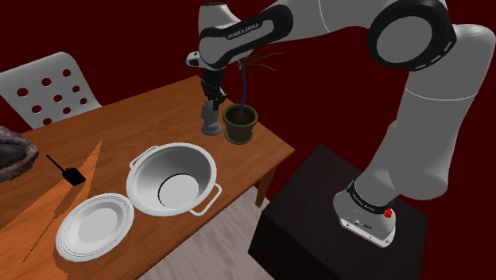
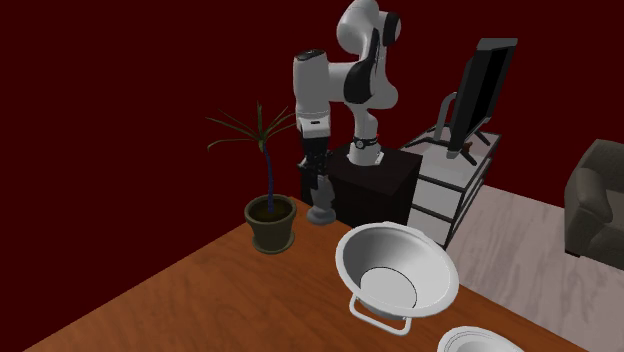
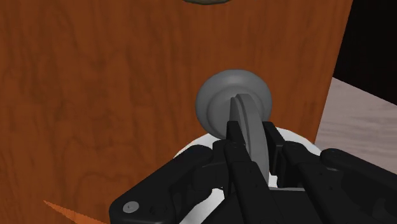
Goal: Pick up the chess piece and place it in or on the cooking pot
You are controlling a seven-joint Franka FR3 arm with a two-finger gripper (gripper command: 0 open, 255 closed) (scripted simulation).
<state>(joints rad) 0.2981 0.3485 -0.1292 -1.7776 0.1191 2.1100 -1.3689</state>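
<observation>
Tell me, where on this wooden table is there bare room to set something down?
The broadest bare wood lies between the pot and the table edge by the white chair. A smaller strip separates pot and potted plant. Crowded: the plant's corner, where the pincer clasps the chess piece.

chess piece (image 1: pixel 211 124): top hidden between the fingers of the gripper (image 1: pixel 211 107)
grey thing (image 1: pixel 11 156): cut off by the shoulder view's left edge; kind unclear
black item (image 1: pixel 70 173): too small to name
white dish (image 2: pixel 480 342): cut by the second exterior view's bottom edge
armchair (image 2: pixel 597 200): cut by that view's right edge
</observation>
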